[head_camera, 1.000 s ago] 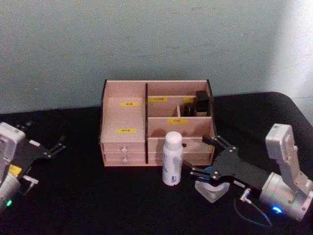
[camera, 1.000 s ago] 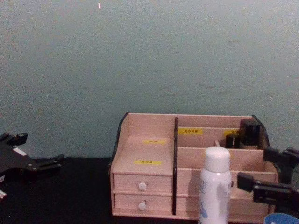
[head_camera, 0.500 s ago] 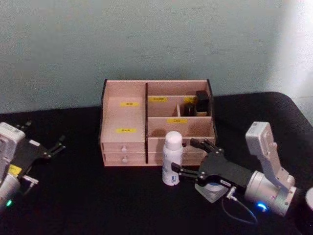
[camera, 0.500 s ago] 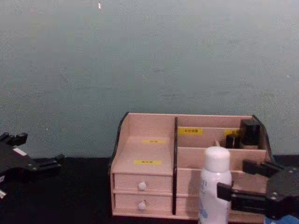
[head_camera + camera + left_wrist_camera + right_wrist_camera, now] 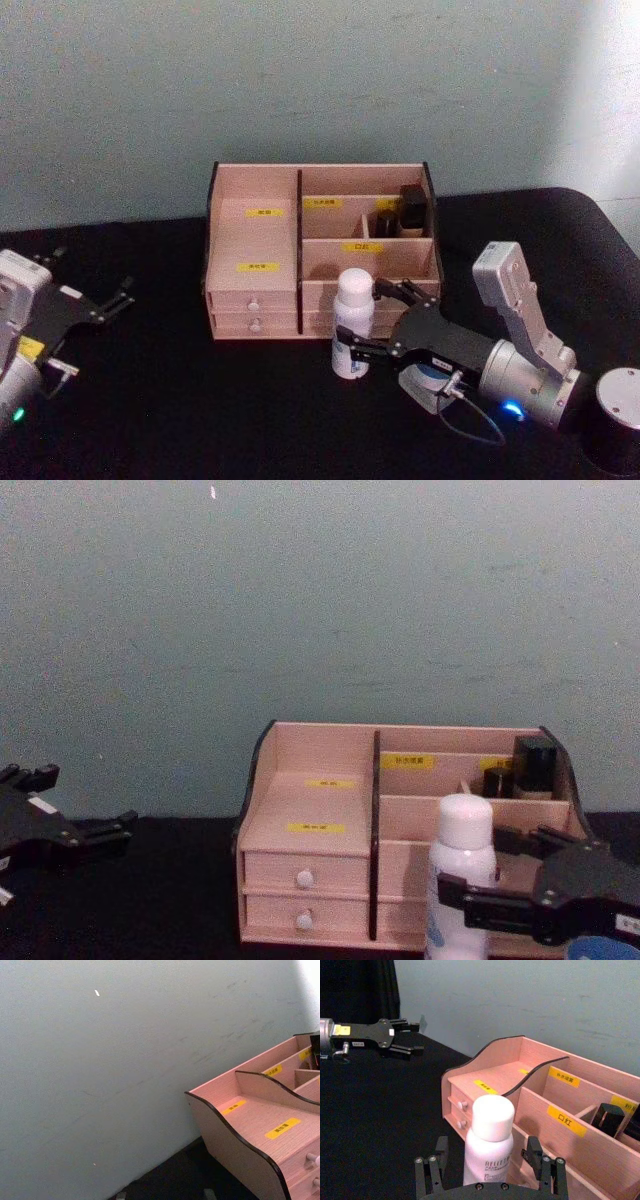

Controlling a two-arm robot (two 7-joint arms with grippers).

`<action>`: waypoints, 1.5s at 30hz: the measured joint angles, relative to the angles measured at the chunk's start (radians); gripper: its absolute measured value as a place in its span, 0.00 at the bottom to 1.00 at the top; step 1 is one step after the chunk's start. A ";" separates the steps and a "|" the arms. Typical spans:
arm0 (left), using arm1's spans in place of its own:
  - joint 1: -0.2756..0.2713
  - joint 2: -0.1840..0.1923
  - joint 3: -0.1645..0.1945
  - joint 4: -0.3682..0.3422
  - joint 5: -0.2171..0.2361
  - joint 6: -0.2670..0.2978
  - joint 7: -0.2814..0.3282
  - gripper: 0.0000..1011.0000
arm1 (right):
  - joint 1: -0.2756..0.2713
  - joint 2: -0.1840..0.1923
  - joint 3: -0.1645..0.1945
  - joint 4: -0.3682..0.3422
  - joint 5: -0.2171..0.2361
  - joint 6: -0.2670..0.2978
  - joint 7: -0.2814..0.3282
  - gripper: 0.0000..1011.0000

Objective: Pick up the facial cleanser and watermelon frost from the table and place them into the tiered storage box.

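From up high, the head camera looks down and forward over the black worktop [image 5: 200,420], with the tiered storage box [image 5: 250,240] mid-frame. The chest camera sits lower, meeting the box's front head-on against the wall [image 5: 320,600]. The left wrist camera looks past the box's end toward that wall. The right wrist camera sits close behind the facial cleanser [image 5: 488,1145], facing the box.
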 joint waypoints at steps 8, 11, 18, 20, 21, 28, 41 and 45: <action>0.000 0.000 0.000 0.000 0.000 0.000 0.000 0.99 | 0.022 -0.023 0.000 0.029 -0.015 0.011 0.007 0.99; 0.000 0.000 0.000 0.000 0.000 0.000 0.000 0.99 | 0.028 -0.030 -0.001 0.038 -0.018 0.016 0.012 0.99; 0.000 0.000 0.000 0.000 0.000 0.000 0.000 0.99 | 0.038 -0.041 -0.005 0.056 -0.020 0.030 0.017 0.99; 0.000 0.000 0.000 0.000 0.000 0.000 0.000 0.99 | 0.041 -0.044 -0.006 0.062 -0.021 0.034 0.017 0.99; 0.000 0.000 0.000 0.000 0.000 0.000 0.000 0.99 | 0.042 -0.045 -0.006 0.064 -0.021 0.036 0.017 0.99; 0.000 0.000 0.000 0.000 0.000 0.000 0.000 0.99 | 0.048 -0.053 -0.006 0.077 -0.020 0.043 0.018 0.99; 0.000 0.000 0.000 0.000 0.000 0.000 0.000 0.99 | 0.057 -0.063 -0.007 0.089 -0.013 0.068 0.016 0.99; 0.000 0.000 0.000 0.000 0.000 0.000 0.000 0.99 | 0.057 -0.063 -0.007 0.089 -0.013 0.067 0.015 0.99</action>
